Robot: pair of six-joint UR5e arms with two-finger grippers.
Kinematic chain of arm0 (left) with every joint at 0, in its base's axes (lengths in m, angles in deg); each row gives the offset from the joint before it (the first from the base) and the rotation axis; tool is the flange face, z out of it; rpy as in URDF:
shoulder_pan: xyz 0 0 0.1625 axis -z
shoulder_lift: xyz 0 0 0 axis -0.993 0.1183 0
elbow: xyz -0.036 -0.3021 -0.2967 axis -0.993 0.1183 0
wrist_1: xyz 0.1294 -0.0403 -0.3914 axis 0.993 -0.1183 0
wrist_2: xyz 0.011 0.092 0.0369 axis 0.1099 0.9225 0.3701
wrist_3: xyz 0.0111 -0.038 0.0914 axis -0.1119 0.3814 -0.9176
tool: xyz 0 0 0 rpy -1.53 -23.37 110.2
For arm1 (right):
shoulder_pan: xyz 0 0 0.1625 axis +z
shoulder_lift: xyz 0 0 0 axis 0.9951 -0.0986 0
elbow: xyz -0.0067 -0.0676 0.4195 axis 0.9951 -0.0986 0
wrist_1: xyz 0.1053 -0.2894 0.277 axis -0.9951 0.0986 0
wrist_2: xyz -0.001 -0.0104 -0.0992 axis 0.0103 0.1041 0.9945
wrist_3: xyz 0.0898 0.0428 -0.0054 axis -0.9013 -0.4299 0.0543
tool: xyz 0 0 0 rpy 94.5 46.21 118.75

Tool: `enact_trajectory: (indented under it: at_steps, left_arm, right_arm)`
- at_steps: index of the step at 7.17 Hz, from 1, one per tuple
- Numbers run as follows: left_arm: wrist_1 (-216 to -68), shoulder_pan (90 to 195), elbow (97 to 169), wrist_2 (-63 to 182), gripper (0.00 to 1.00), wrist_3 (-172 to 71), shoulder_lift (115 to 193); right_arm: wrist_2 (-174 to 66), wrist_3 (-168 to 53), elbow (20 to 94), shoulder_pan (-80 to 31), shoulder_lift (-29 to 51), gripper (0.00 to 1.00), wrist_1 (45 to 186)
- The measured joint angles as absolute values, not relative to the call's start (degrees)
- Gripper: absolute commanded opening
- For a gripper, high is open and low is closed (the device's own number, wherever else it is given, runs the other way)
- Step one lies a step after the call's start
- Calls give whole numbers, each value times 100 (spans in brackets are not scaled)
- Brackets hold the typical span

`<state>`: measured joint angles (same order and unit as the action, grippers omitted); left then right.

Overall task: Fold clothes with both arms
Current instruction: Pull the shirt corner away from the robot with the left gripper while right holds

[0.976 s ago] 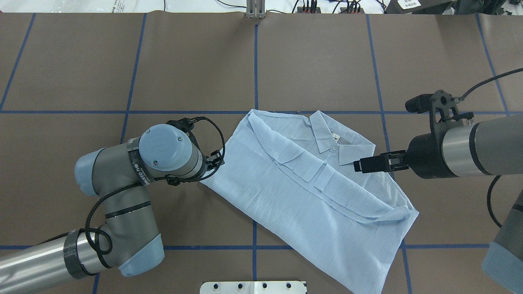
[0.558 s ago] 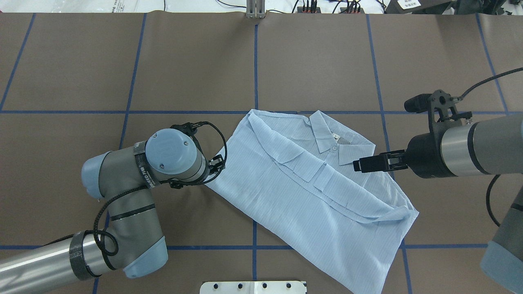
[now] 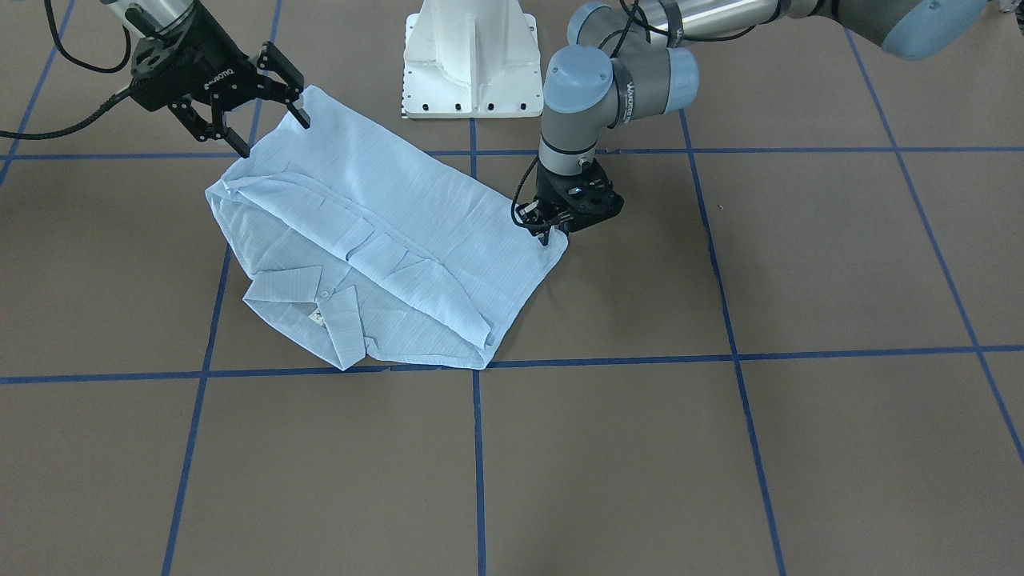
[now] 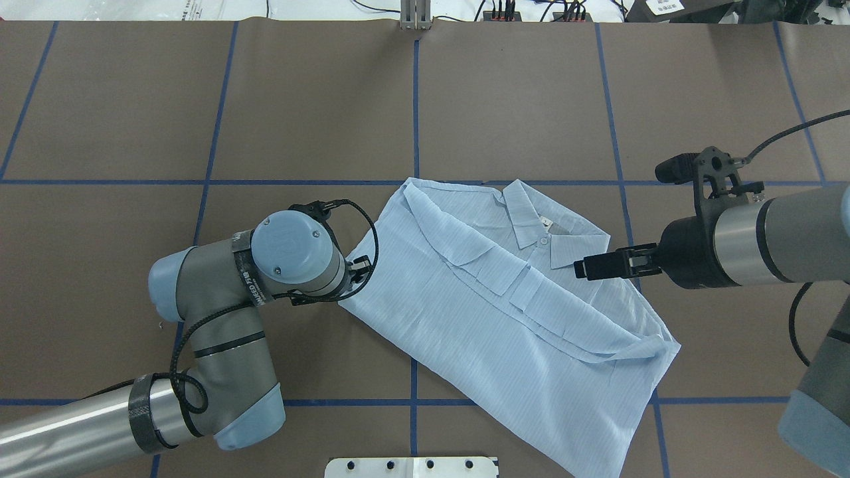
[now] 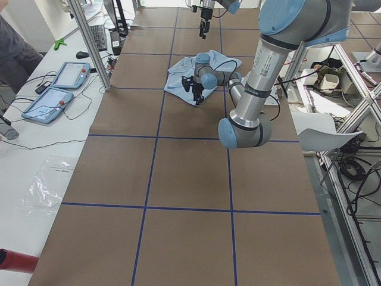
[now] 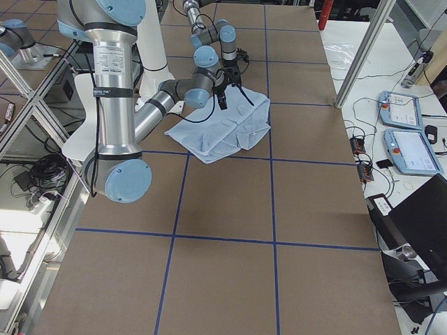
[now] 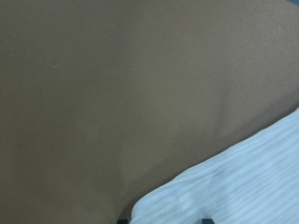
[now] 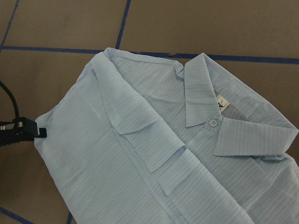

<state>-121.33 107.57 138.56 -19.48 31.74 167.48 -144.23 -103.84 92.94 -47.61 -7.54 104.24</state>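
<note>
Shirt (image 4: 491, 312), pale blue with fine stripes, lies flat on the brown counter (image 4: 518, 99) just toward 4 o'clock from the middle of the overhead view. Its sides are folded in over the front. The collar (image 4: 531, 222) is at the shirt's 1 o'clock end and the hem runs off toward 5 o'clock. Blue tape lines (image 4: 415, 119) cross the counter in a grid, and one passes under the cloth.

In the right wrist view the white neck label (image 8: 220, 101) inside the collar carries a "3", and a small white button (image 8: 213, 122) closes the collar below it.

The left arm (image 4: 292, 255) reaches down at the shirt's 9 o'clock corner. In its wrist view the left jaws show only as two dark tips, set apart, with the shirt's corner lying between them and nothing pinched.

The right arm (image 4: 744, 242) comes in from 3 o'clock. The right jaws are spread wide, hold nothing and hover above the shirt's edge beside the collar.

White lettering on the right arm's tool body and on a black band on the left arm is too small to read. The white base (image 3: 472, 56) stands at 12 o'clock in the front-facing view.
</note>
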Motion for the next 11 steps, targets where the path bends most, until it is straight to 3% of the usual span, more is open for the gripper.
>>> enact_trajectory:
  at_steps: [6,8,11]
  left_arm:
    - [-12121,11363,13946,-1961,0,3171,16780]
    - [-12530,11782,13302,-1939,0,3184,17175]
    - [-14140,12410,11187,-1944,0,3008,18289]
  right_arm:
    - [-14364,-10393,9234,-4730,-758,100,10422]
    - [-14347,-10407,9224,-4720,-761,100,10416]
    - [-14327,-10410,9170,-4688,-762,100,10415]
